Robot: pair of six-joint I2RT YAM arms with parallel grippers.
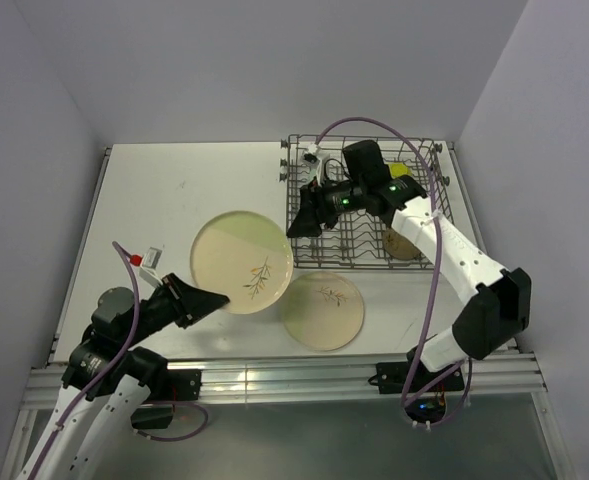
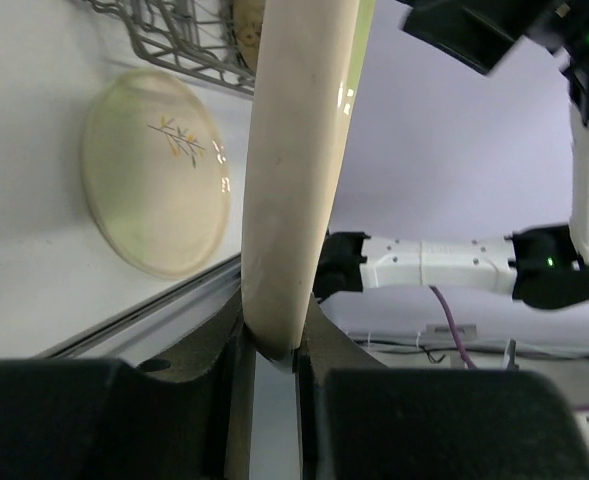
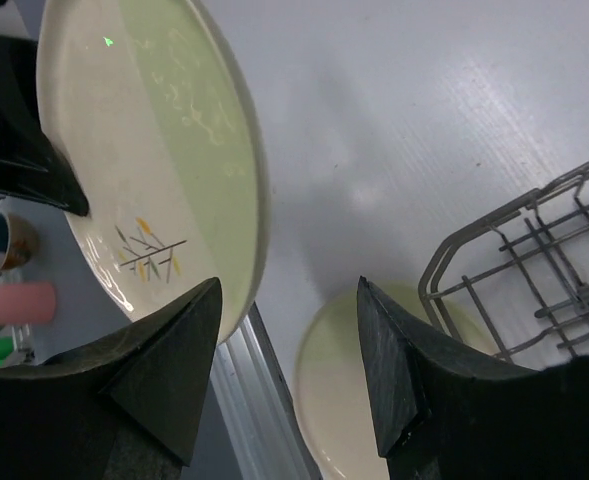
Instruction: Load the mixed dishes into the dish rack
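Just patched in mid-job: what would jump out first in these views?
The left gripper is clamped on the rim of a cream plate, holding it tilted up off the table at the near left. The second plate lies flat just to its right. The right gripper hangs open at the left end of the dish rack.

No word, number or brand can be read in any view. The flat round cream plate and the second cream plate left of it carry only a painted leaf sprig, no letters.
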